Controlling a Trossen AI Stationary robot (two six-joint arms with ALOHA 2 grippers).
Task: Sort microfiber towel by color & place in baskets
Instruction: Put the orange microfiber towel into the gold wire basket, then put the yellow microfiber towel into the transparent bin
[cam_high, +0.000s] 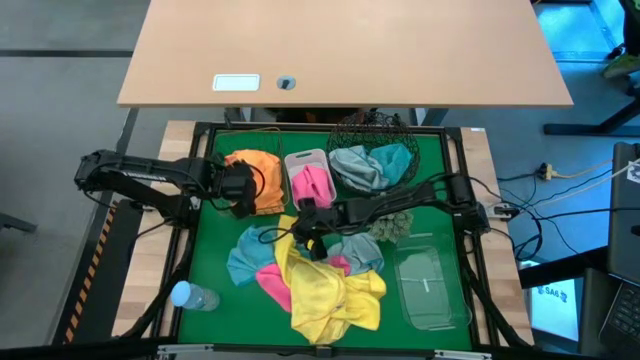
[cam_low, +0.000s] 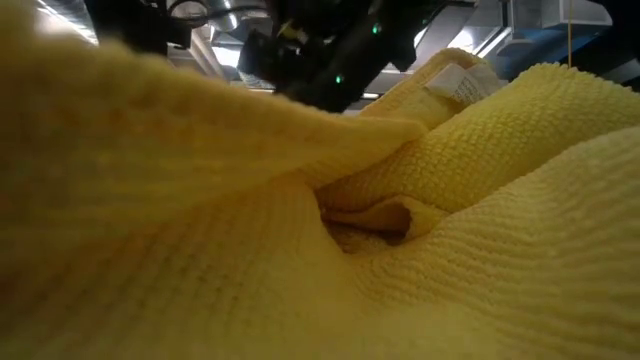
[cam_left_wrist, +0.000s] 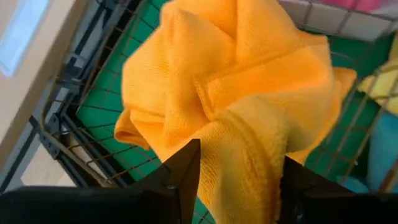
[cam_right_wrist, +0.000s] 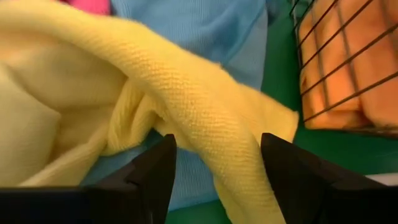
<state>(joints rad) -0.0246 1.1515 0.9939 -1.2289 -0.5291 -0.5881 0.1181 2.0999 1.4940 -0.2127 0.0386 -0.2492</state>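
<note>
My left claw (cam_left_wrist: 236, 180) hung over the square wire basket (cam_high: 215, 160), fingers parted, with the orange towel (cam_left_wrist: 230, 93) bunched between and just ahead of them inside the basket. My right claw (cam_right_wrist: 217, 168) sat partly open, a fold of yellow towel (cam_right_wrist: 186, 106) lying between its fingers, blue towel (cam_right_wrist: 186, 25) beyond it. Pink towel (cam_high: 312, 185) sat in the white tub (cam_high: 305, 158), just behind that claw.

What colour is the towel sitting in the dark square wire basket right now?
Orange. The towel fills the wire-grid basket; it shows best in the left wrist view.
</note>
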